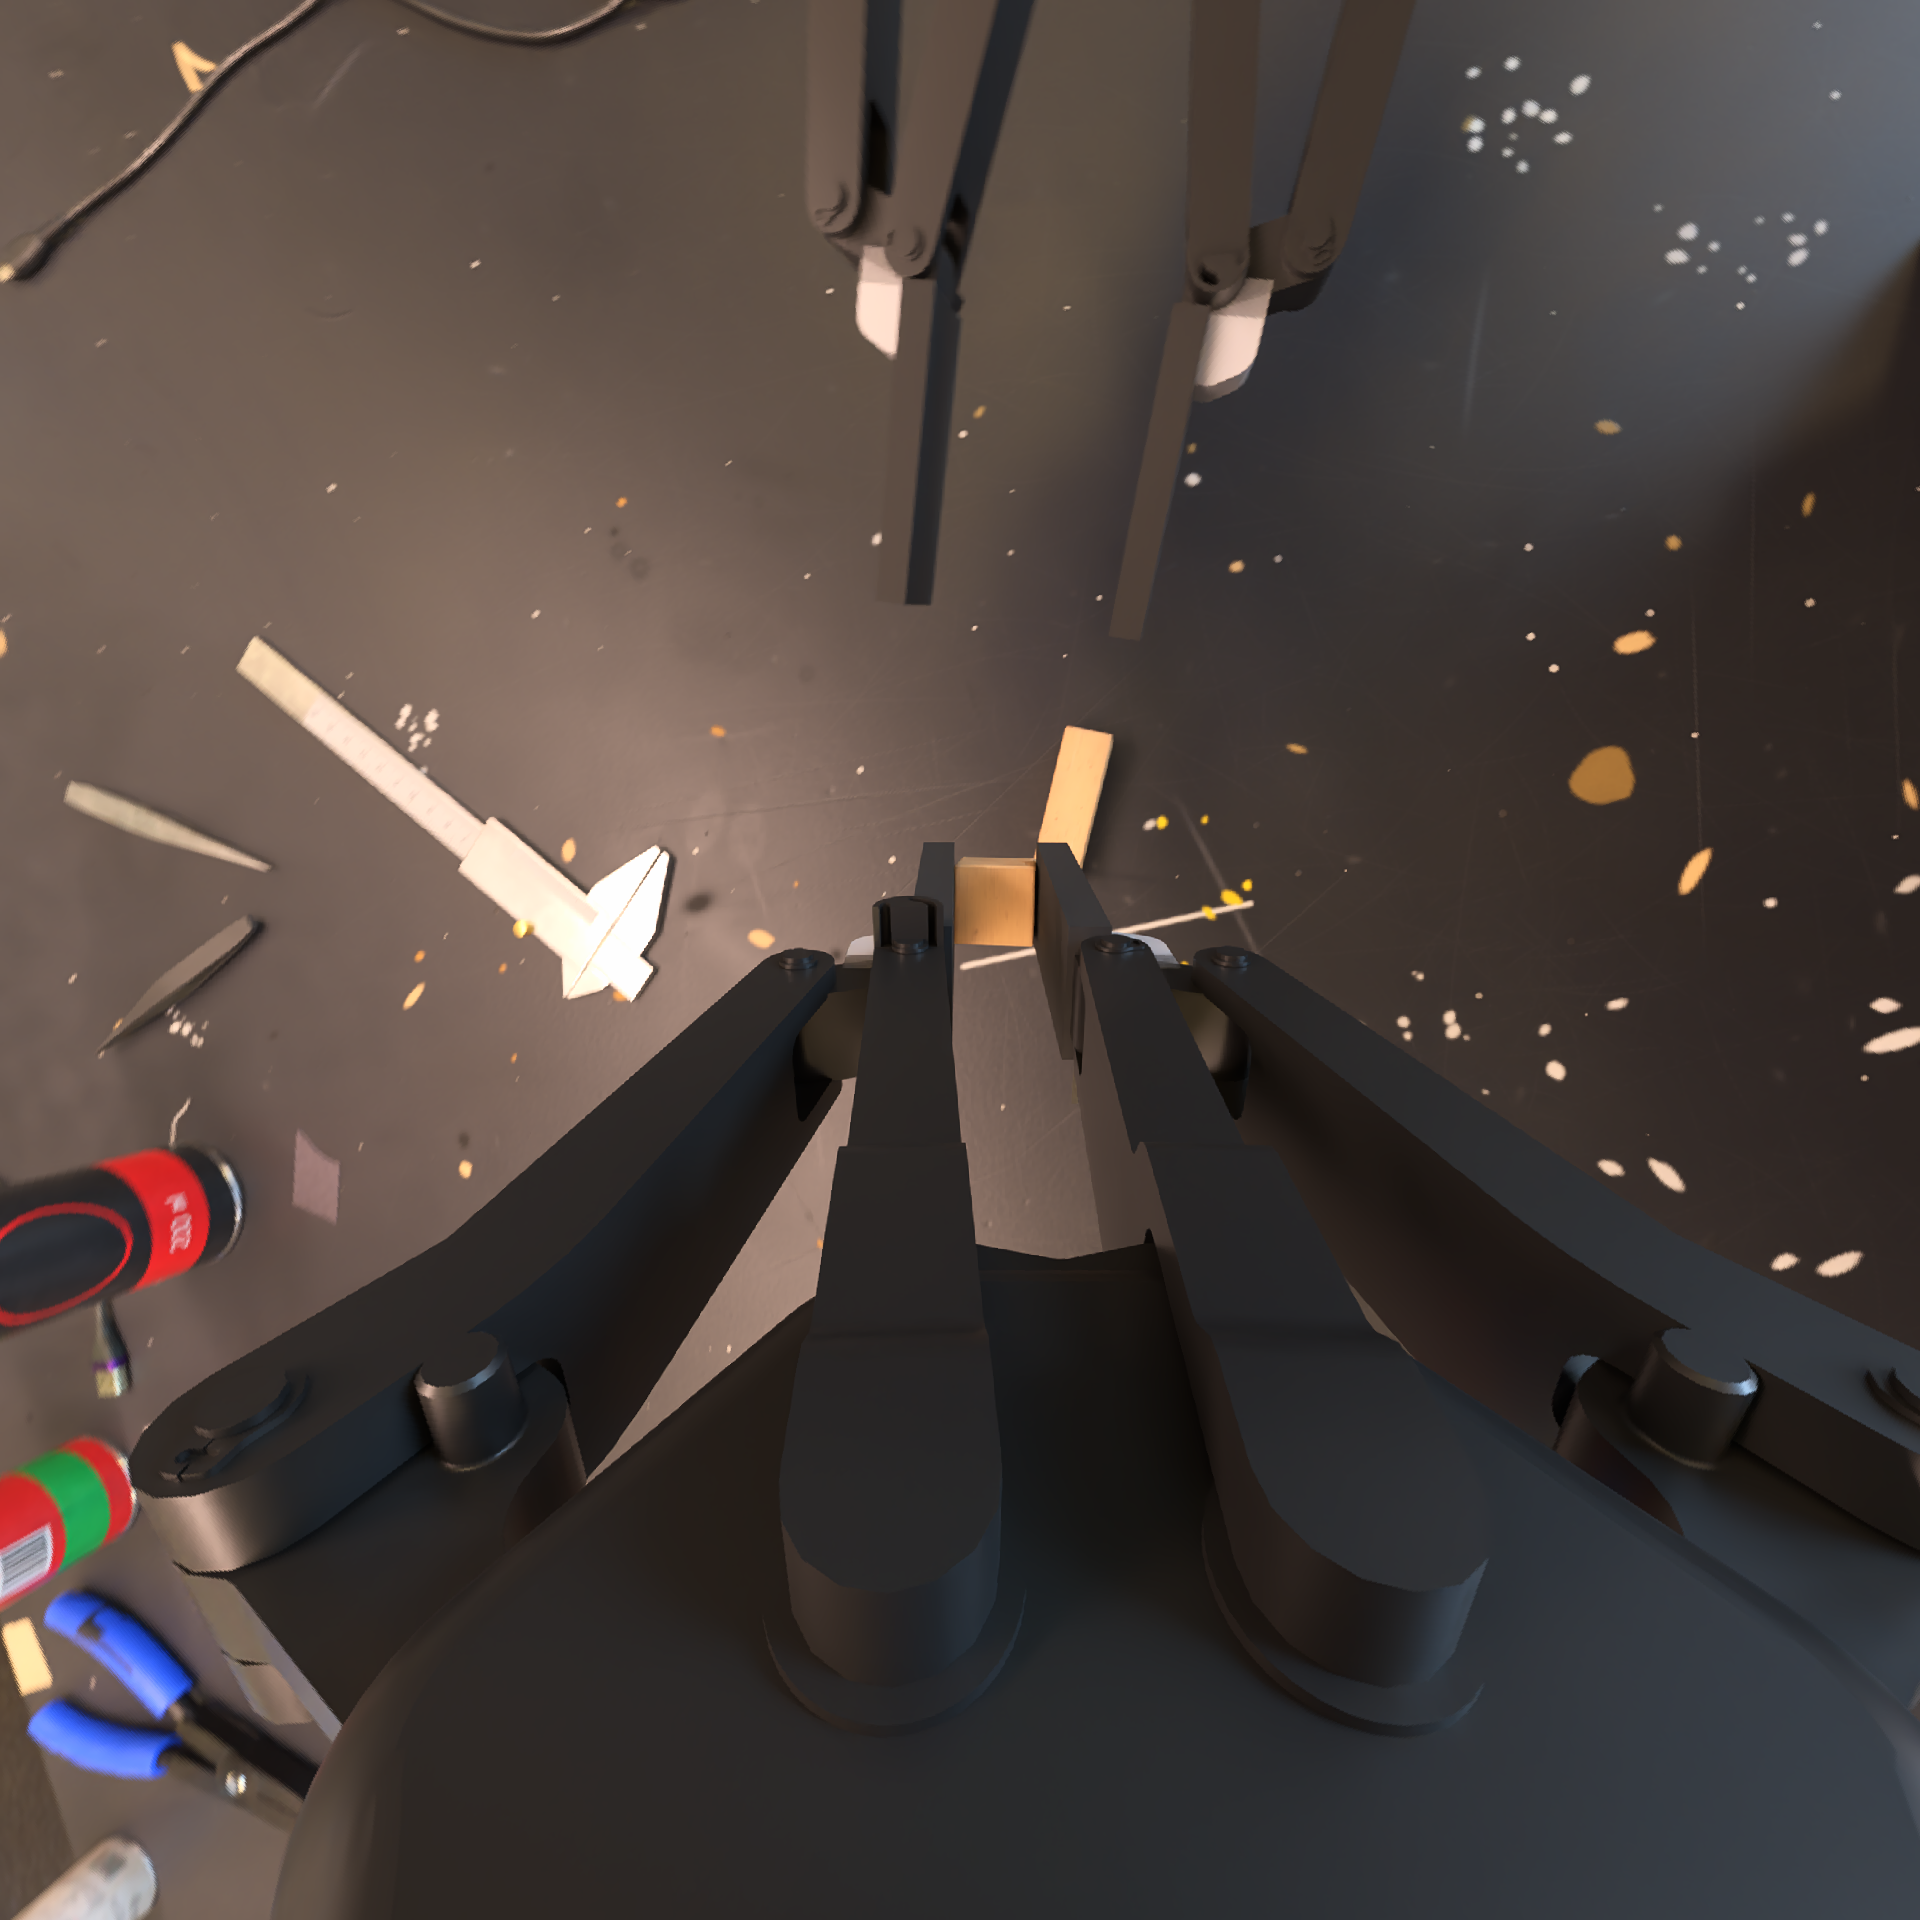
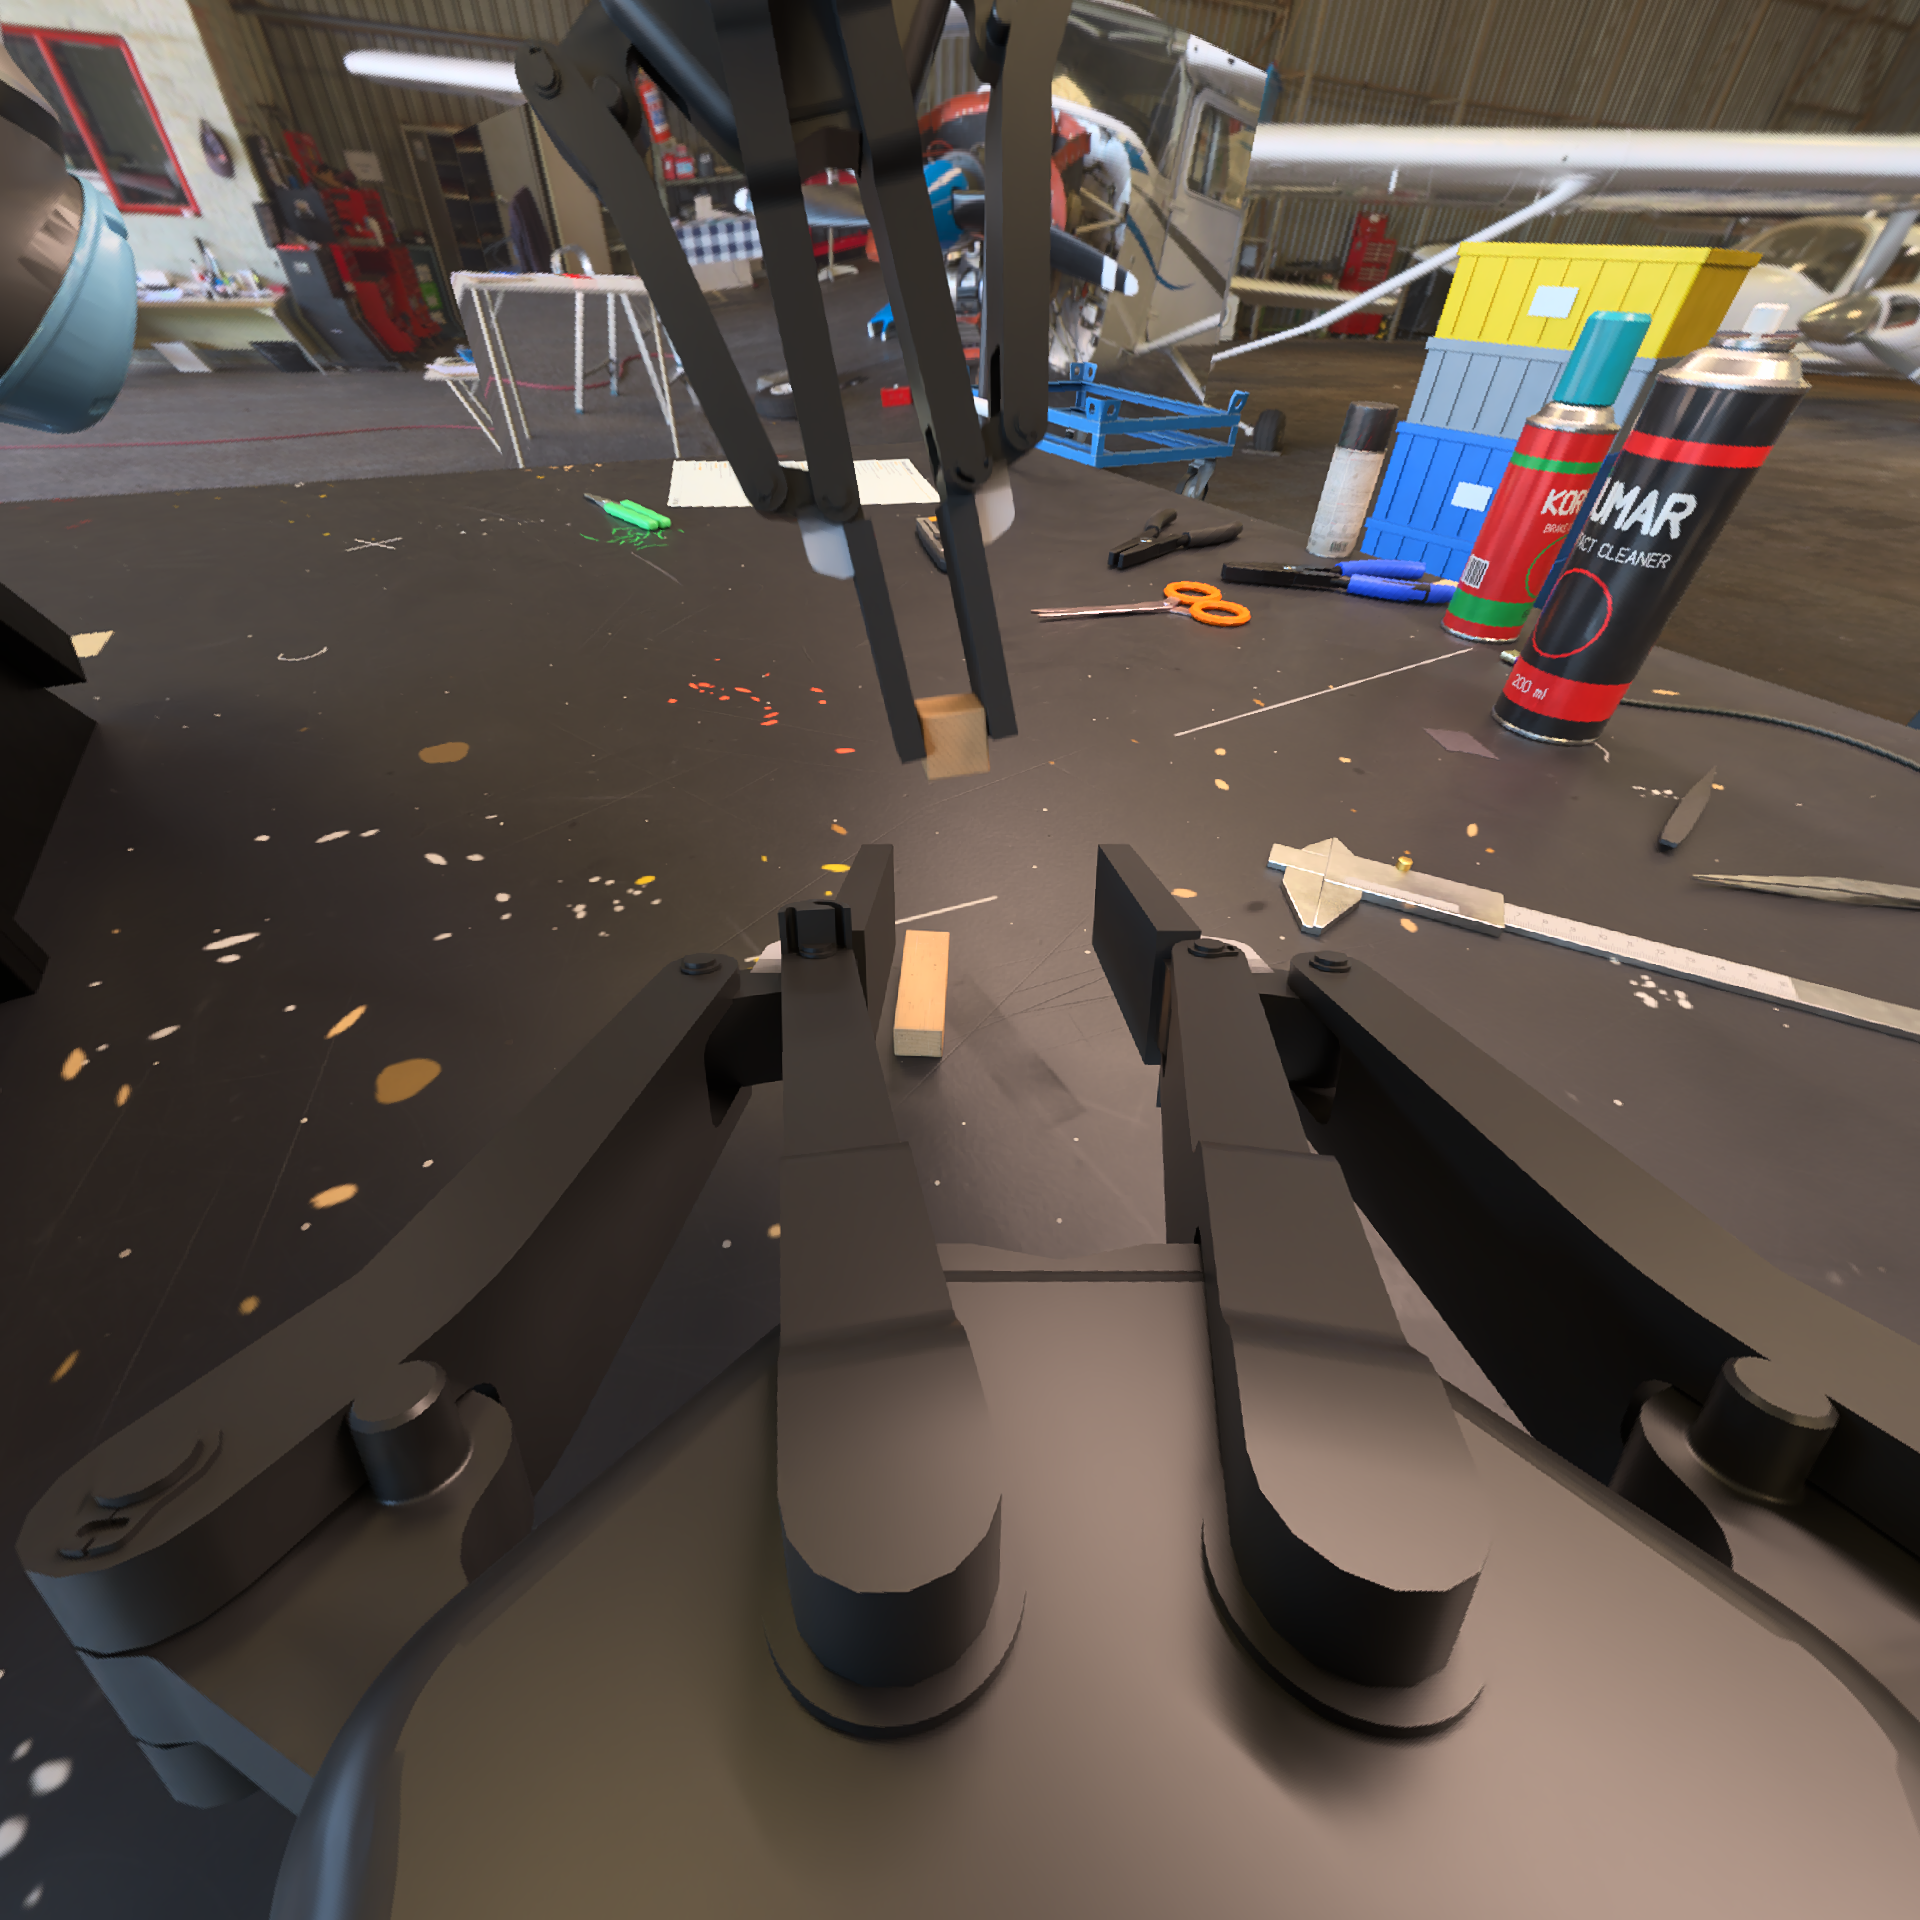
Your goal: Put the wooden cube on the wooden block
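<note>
Both left gripper (image 1: pixel 995 883) fingers pinch one wooden cube (image 1: pixel 994 900); one wooden block (image 2: pixel 922 992) lies on the table (image 2: pixel 520 727) between the right gripper's (image 2: pixel 995 894) two spread, empty fingers.

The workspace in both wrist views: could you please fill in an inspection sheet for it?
Surface: dark paint-speckled tabletop.
Job's things: small wooden cube gripped, seemingly above the table; long wooden block lying flat, nothing on it.
Clutter: white metal caliper, orange-handled scissors, blue-handled pliers, two spray cans, black and red.
Grippers: left gripper shut on cube; right gripper open beside block.
Cables: black cable.
Surroundings: hangar, white aircraft.
</note>
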### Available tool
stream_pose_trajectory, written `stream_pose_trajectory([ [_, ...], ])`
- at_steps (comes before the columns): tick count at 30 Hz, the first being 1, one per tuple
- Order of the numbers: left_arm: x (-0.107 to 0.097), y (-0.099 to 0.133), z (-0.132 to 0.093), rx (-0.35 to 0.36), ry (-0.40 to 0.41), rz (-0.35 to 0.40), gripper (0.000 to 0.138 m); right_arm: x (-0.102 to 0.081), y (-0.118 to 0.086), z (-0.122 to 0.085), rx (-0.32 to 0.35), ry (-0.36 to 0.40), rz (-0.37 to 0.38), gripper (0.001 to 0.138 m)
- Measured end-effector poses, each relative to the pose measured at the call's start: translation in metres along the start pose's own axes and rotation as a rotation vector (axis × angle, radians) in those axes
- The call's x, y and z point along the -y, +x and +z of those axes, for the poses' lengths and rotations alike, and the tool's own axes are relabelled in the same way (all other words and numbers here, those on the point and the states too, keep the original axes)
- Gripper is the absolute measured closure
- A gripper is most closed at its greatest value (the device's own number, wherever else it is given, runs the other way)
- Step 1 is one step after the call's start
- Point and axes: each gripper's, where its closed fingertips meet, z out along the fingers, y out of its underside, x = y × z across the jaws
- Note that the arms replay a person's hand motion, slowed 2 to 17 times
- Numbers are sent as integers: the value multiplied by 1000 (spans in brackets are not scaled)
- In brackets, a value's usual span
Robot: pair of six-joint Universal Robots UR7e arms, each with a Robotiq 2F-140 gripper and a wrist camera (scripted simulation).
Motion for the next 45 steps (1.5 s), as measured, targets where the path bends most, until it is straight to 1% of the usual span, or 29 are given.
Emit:
stream_pose_trajectory([
  [5,12,9,20,-51,-3,68,117,0,1,-1,-4,-1,-2,87],
  [11,21,16,38,-98,-8,131,117,1,2,-2,-12,4,-4,87],
  [21,23,23,57,-139,-36,193,117,2,5,-5,-22,16,1,87],
  [26,20,26,62,-147,-54,208,117,3,5,-6,-23,19,3,87],
  [33,16,27,65,-140,-74,212,117,2,5,-6,-20,16,1,87],
  [40,15,26,65,-128,-65,198,118,2,4,-5,-17,10,-3,87],
  [45,14,24,63,-119,-54,182,113,2,4,-5,-18,10,-2,87],
])
